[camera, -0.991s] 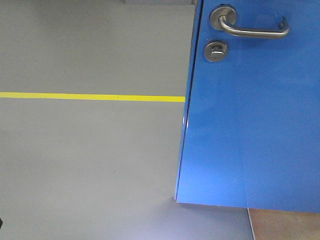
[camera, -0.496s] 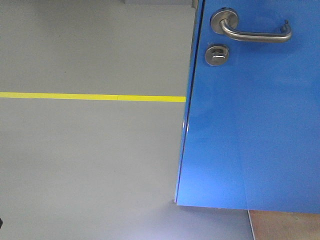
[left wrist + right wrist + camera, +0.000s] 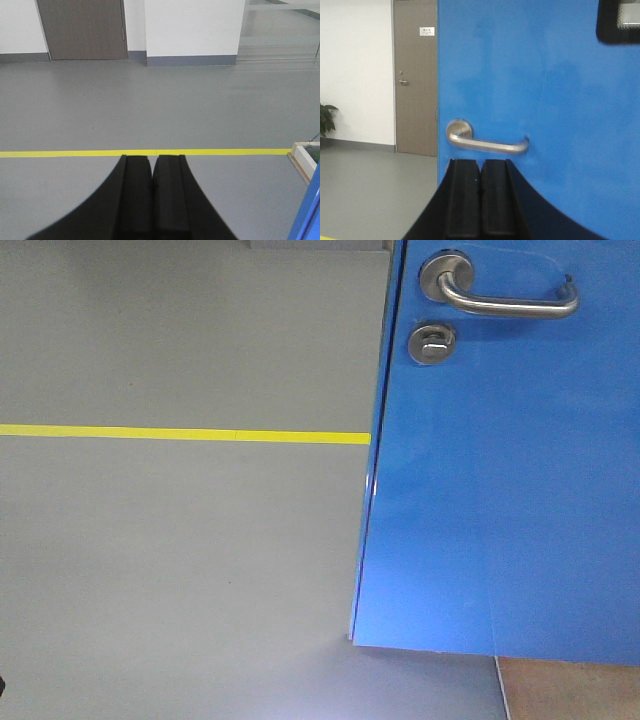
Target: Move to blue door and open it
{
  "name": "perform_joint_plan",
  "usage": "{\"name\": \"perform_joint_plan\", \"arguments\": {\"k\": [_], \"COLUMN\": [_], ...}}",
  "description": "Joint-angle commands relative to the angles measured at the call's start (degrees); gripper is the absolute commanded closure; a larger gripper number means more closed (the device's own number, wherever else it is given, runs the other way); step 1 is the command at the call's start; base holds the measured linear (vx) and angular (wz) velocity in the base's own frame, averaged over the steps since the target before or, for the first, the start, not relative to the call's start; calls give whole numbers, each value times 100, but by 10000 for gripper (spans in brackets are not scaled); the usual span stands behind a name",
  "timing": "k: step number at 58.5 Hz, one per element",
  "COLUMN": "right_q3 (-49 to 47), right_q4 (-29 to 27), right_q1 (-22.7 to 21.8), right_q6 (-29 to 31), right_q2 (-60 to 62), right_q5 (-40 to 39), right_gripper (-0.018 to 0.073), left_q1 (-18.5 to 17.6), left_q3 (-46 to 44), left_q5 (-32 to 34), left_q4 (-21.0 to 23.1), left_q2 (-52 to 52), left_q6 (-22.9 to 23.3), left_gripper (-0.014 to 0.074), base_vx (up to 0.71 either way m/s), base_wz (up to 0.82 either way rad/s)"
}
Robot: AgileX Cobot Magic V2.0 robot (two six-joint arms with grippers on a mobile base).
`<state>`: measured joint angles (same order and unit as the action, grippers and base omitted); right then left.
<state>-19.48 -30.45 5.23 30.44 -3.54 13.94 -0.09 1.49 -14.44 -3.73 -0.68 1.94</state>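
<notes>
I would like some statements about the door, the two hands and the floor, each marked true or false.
1. The right hand is shut and empty. True.
2. The right hand grips the lever handle. False: it is short of the handle, not touching it.
3. The thumb-turn lock sits below the handle on the blue door. True.
4. The left hand faces the door. False: it faces open grey floor with a yellow floor line.
5. The left hand is open wide. False: its fingers are together.
</notes>
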Motion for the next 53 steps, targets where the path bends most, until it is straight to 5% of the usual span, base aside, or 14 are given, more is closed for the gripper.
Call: {"name": "perform_joint_plan", "arguments": {"k": [1,17,37,53], "right_q3": [211,976,2151,2132], "right_q4": [-91,118,3045,3282], "right_q1": [-39,-21,-21,-21], "right_q6": [53,-58,-2995,-2934], "right_q2": [103,91,494,494], "right_q5": [-517,-643,-779,-287], "right_gripper": [547,547,547,547], "left_q1": [-36,-36,-36,-36], "left_q3": [-152,-152,-152,-152], "left_q5": [478,478,473,473], "left_q4": [47,47,47,47], "left_q2": [-66,-66,-66,-66], "left_q6": [35,35,35,35], "left_gripper": [524,524,524,524], "base_vx": [0,0,0,0], "base_wz": [0,0,0,0]}}
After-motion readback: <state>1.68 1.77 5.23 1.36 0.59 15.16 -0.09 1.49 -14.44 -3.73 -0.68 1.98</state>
